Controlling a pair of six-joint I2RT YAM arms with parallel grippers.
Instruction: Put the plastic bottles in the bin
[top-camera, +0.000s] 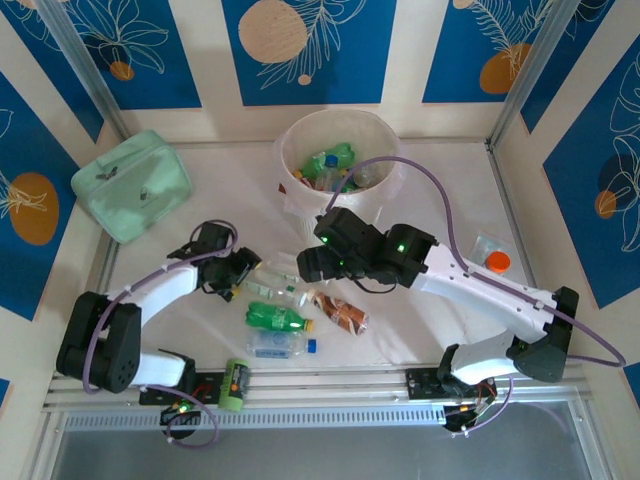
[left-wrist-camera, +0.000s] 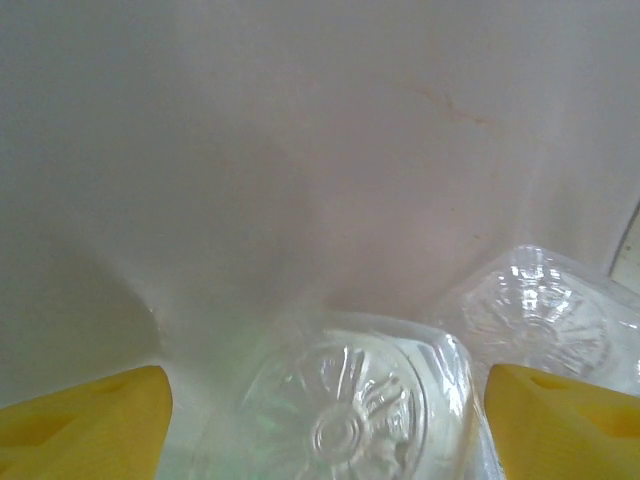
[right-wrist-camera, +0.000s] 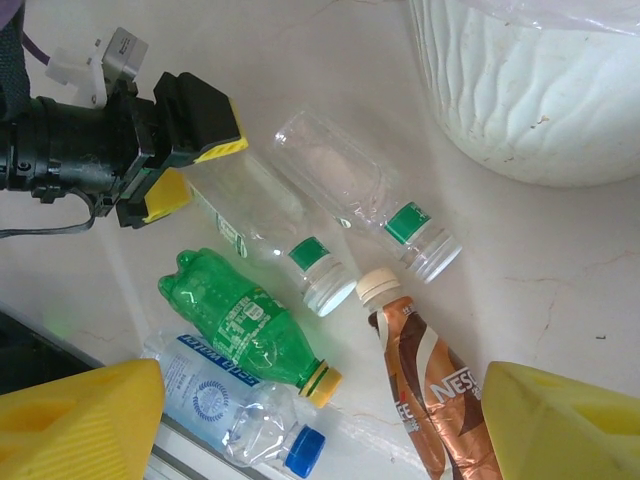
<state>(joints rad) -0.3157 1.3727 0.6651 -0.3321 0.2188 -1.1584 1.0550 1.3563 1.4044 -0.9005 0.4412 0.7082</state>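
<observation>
A round, pale bin (top-camera: 290, 150) with a thin white liner stands at the far middle of the white counter (top-camera: 230, 190). Several plastic bottles lie inside it, green ones (top-camera: 330, 160) among them.

Nearer the arms, five more bottles lie on their sides in a loose cluster on the counter, apart from the bin. A clear bottle (right-wrist-camera: 255, 225) and a second clear bottle (right-wrist-camera: 350, 185), both with green labels and white caps, lie side by side. Just beside them are a green bottle (right-wrist-camera: 240, 320) with a yellow cap, a blue-labelled bottle (right-wrist-camera: 215, 400) with a blue cap, and a brown bottle (right-wrist-camera: 430, 385) with a cream cap.

The left gripper (right-wrist-camera: 212, 172) sits low at the counter, its jaws spread on either side of the first clear bottle's base. In the left wrist view a gap shows beside one yellow finger (left-wrist-camera: 90, 425).

The right gripper (top-camera: 308, 264) hovers above the cluster with its jaws spread wide, holding nothing.

A mint-green case (top-camera: 130, 185) lies at the far left. A green and orange cylinder (top-camera: 235, 385) lies at the near edge.
</observation>
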